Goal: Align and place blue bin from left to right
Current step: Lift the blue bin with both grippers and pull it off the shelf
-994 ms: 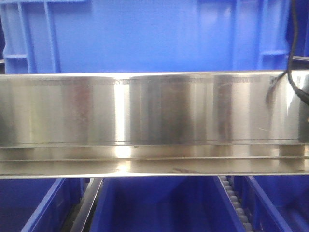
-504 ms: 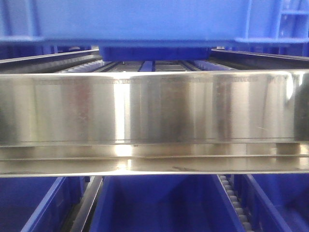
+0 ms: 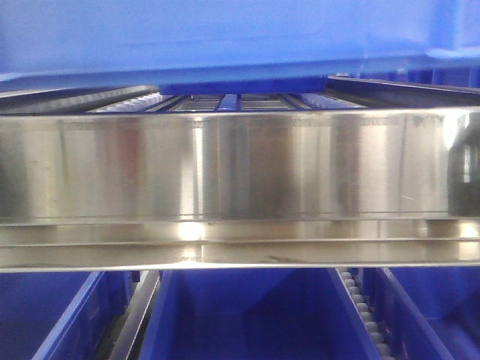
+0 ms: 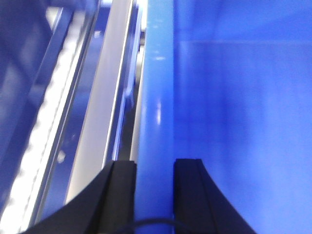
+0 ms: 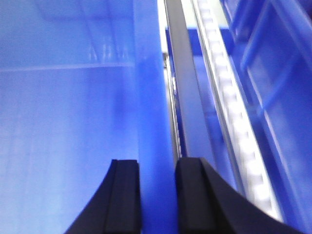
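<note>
Pinching blue bin [image 3: 225, 37] walls, left claw [image 4: 155, 195] one side, right claw [image 5: 157, 195] opposite

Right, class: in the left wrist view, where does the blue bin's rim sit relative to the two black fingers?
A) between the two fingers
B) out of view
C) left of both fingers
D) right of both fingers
A: the bin has its rim running up between the left fingers, with one black finger on each side of it.
</note>
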### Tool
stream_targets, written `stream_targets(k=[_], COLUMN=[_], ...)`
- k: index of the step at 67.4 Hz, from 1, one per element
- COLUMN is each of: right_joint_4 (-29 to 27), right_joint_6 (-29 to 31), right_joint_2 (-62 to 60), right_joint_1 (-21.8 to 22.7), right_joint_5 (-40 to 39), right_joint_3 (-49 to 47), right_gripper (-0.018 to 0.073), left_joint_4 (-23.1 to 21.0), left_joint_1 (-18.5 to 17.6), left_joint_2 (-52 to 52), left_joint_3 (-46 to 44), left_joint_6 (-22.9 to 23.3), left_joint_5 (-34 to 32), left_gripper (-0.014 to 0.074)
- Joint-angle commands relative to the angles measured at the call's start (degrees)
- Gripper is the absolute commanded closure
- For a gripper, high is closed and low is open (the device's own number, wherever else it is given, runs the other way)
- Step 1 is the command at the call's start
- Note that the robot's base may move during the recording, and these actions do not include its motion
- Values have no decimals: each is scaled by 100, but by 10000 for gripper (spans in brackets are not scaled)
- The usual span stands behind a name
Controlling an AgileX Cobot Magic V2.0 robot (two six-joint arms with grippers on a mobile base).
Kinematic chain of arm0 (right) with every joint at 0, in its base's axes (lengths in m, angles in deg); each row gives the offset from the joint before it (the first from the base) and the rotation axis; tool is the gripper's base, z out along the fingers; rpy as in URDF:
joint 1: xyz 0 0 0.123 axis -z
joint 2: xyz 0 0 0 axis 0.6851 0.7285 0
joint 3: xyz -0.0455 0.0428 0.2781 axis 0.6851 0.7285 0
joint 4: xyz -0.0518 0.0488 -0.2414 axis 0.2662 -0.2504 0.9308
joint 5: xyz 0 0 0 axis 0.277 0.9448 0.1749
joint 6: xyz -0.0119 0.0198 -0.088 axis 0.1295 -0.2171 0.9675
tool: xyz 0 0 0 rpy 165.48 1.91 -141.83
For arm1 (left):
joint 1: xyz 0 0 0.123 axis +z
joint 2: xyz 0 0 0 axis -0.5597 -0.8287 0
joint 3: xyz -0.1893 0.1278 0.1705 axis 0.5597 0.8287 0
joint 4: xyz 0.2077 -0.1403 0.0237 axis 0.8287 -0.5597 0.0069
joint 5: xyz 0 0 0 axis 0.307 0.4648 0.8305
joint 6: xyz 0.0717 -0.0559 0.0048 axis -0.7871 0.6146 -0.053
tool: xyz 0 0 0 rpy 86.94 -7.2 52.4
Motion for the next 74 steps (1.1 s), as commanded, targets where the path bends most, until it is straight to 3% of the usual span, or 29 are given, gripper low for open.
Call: stream_targets(k=[1, 23, 34, 67, 74], right_joint_4=[339, 808, 897, 965, 965], right_joint_6=[-510, -1079, -1391, -1403, -1403], right_joint_2=[-514, -1273, -1527, -1579, -1579], right_joint_1=[-383, -1052, -1308, -1504, -1504], right_joint_5=[-845, -709, -709, -728, -728], right_joint_3=[441, 1325, 1755, 1752, 1752], right_gripper=[638, 638, 638, 638, 638], left_joint_4=[42, 852, 1095, 1107, 1060], left_joint_1=[-313, -1449, -1819, -1848, -1848], left_joint_2=[319, 1164, 1396, 1465, 1465], left_joint_3=[242, 1167, 1179, 1179, 1179], left_joint_6=[318, 1297, 1397, 1397, 1211], left_joint_5=[-525, -449, -449, -449, -449], left_gripper=[707, 707, 707, 707, 707])
